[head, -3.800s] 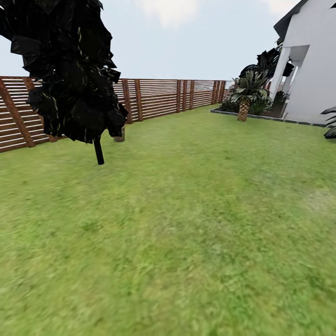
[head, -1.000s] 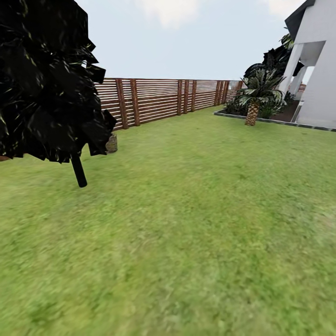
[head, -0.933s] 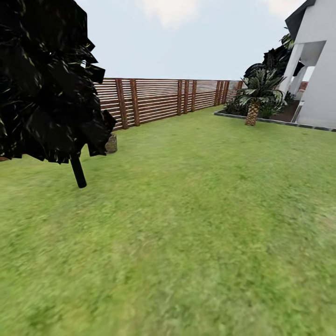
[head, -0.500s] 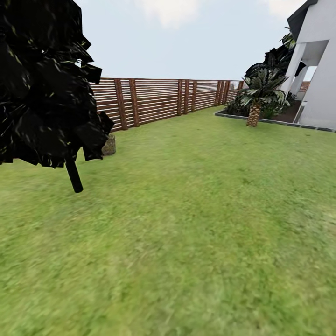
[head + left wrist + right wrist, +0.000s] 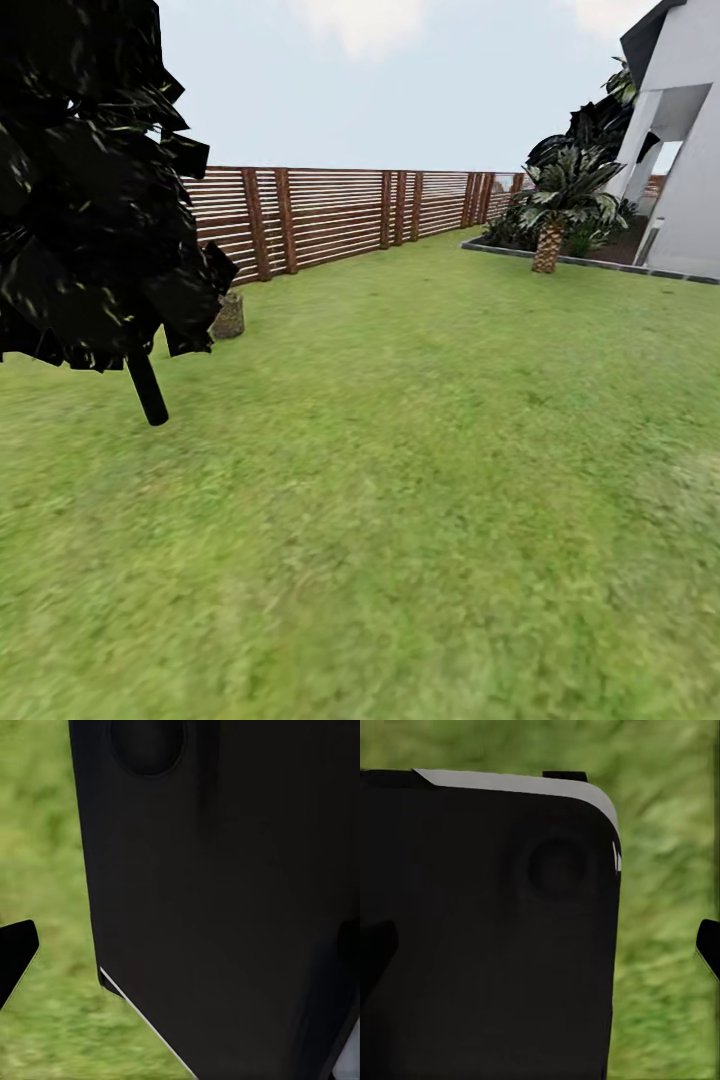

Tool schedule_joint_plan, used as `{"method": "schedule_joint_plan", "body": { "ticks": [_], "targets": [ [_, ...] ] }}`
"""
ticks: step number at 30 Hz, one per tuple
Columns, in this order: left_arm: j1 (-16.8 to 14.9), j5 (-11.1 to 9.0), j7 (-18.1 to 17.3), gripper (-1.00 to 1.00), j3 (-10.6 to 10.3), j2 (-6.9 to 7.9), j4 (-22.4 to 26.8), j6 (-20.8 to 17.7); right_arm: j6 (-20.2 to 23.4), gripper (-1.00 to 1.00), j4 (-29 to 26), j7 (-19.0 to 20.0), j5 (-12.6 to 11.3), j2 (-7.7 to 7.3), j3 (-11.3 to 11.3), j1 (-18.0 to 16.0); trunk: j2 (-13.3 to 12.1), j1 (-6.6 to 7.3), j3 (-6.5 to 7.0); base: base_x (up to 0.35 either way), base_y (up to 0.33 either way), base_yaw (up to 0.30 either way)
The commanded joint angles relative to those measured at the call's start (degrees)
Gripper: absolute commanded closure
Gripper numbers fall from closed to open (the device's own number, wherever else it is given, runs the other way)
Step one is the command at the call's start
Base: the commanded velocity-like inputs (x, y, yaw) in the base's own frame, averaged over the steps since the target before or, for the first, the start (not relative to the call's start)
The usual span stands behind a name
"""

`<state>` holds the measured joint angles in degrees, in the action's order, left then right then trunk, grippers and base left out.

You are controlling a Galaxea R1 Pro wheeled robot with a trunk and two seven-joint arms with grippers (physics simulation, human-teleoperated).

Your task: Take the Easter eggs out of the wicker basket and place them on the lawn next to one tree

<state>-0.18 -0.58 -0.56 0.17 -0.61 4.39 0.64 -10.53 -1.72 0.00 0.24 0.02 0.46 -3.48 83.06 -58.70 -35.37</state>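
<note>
Head view: we look over a broad lawn (image 5: 420,480) toward a slatted fence (image 5: 340,215). A dark leafy tree (image 5: 90,190) with a thin stem stands at the lawn's left edge, and a small brownish thing (image 5: 229,316), likely the wicker basket, sits on the grass just behind it near the fence. A palm (image 5: 552,215) and a white house (image 5: 690,150) close the lawn's far right corner. We see no eggs here, so we judge the task barely begun: reaching the basket, lifting out three eggs and setting them by one trunk all remain.

Left wrist view: a black body panel (image 5: 225,892) blocks most of the frame, with grass beside it and a dark tip (image 5: 15,956) at the border. We cannot tell whether the fingers are spread or closed.

Right wrist view: again a black panel (image 5: 487,930) over grass, with dark tips at both borders; finger state cannot be told. These views add the close grass beneath us; the head view alone gives the garden's layout.
</note>
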Motion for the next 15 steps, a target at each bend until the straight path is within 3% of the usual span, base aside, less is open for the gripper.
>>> {"method": "schedule_joint_plan", "body": {
  "ticks": [1, 15],
  "targets": [
    [0.0, -0.1, -0.1, -1.00, 0.0, 0.00, 0.0, 0.1, -0.2, -1.00, 0.1, 0.0, 0.0, 0.00, 0.0, 0.0, 0.0, -0.03, -0.05, 0.338, 0.000, 0.000],
    [0.0, 0.0, -0.1, -1.00, -0.1, 0.00, 0.0, 0.1, -0.2, -1.00, 0.1, 0.0, 0.0, -0.02, 0.0, 0.0, 0.0, -0.03, -0.05, 0.338, 0.000, 0.000]
  ]
}}
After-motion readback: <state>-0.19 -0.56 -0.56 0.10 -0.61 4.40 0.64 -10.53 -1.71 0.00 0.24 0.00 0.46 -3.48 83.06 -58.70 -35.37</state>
